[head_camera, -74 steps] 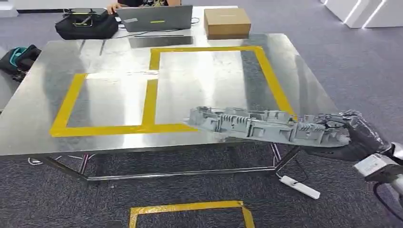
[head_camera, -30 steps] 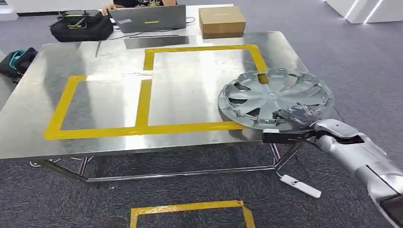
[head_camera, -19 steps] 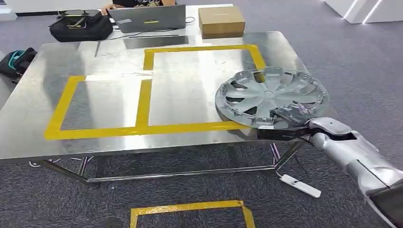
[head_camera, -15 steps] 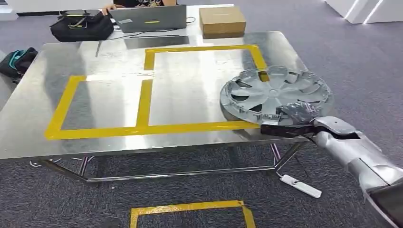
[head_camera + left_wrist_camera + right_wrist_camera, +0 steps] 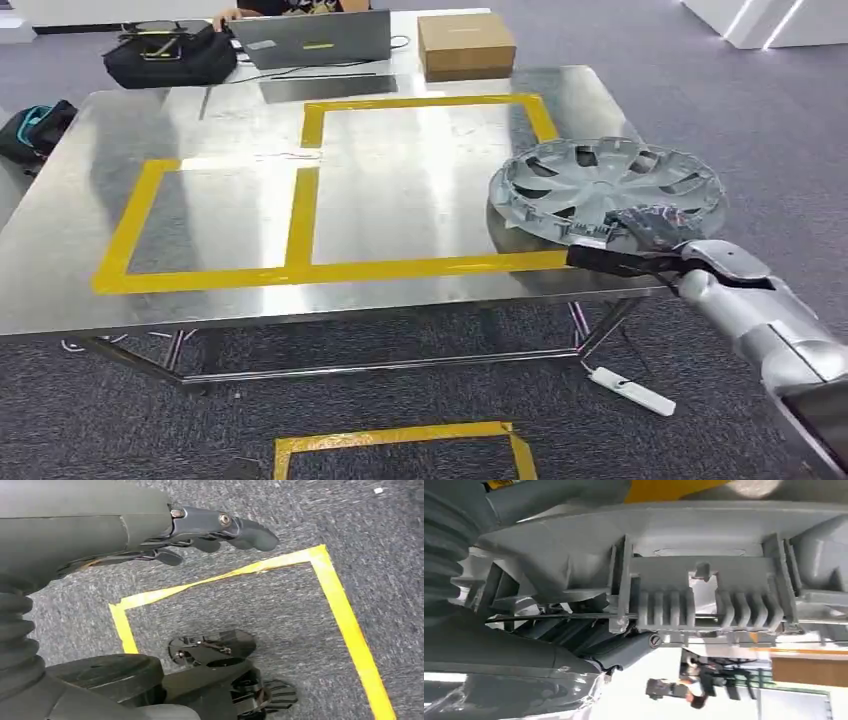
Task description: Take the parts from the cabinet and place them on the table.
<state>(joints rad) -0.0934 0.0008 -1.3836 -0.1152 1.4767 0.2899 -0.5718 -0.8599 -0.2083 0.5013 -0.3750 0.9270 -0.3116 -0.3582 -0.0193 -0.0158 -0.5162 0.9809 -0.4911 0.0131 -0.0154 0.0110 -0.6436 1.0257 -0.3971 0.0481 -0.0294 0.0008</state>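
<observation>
Hubcap (image 5: 612,186), grey plastic with spokes and cut-outs, hung over the right end of the steel bench (image 5: 90,270), tilted, its near rim low and its far rim raised. Right hand (image 5: 652,230) gripped that near rim, dark fingers curled over the edge, silver forearm coming in from the lower right. Whether the cap touched the bench top, couldn't tell from the head view. Part of it lay over the right edge of the yellow tape outline (image 5: 305,190), part stuck out past the bench edge.

Right wrist view was close-up on the underside of the hubcap (image 5: 704,580): grey ribs, clip tabs, a thin wire ring running across. Right hand (image 5: 524,645) was closed under the rim there, fingers pressed against the ribbed part.

Left hand (image 5: 200,527) hung low over grey carpet, holding nothing, fingers loosely spread and slightly bent. Yellow tape square on the floor (image 5: 345,630) sat below it.

Far side of the bench: brown cardboard box (image 5: 466,45), open laptop (image 5: 313,38) with a person's hand (image 5: 225,17) just beside it, black bag (image 5: 170,52). Teal and black bag (image 5: 35,125) sat off the bench's left end. White power strip (image 5: 628,391) lay on the carpet under the right corner.
</observation>
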